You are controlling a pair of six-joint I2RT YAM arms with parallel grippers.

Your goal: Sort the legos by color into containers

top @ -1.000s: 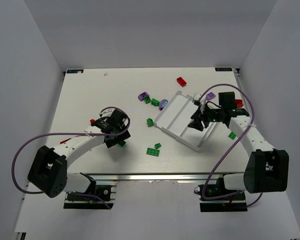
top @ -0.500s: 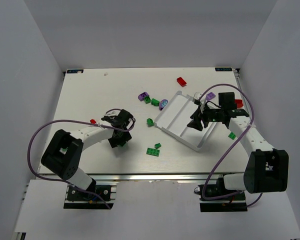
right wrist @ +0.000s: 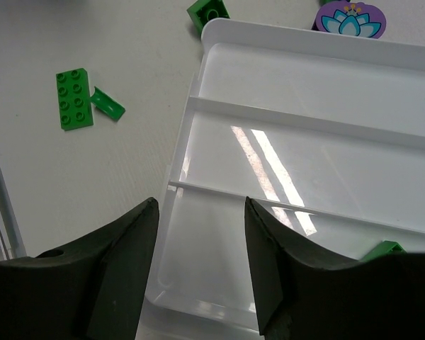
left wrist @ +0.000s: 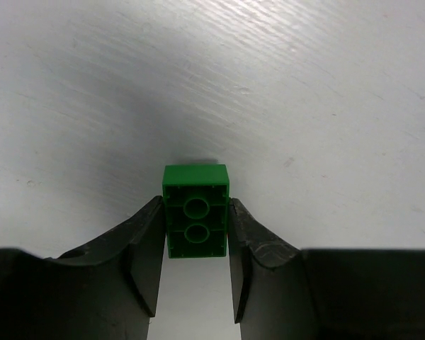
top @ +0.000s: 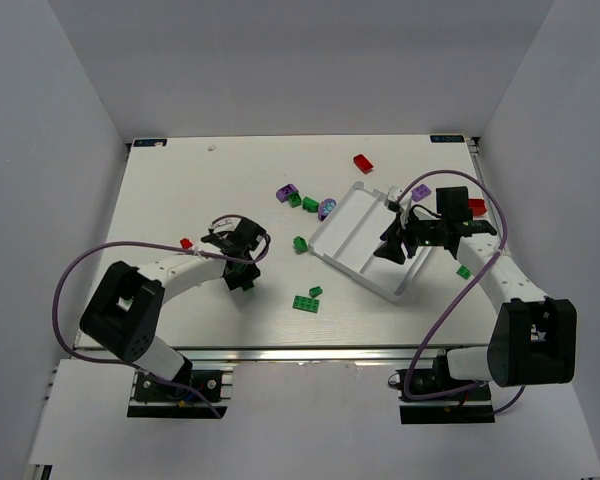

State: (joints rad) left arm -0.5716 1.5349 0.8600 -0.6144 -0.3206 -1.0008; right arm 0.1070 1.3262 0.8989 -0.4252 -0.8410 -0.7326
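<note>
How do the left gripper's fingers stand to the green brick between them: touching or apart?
Touching. The left wrist view shows both fingers of the left gripper pressed against the sides of the green brick, no gap.

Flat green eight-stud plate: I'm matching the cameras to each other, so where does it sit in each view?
Top external: the plate lies just below the picture's centre.
Left wrist: not in it.
Right wrist: the plate is at upper left, outside the white tray.
Shared landmark: the small green wedge beside it.
</note>
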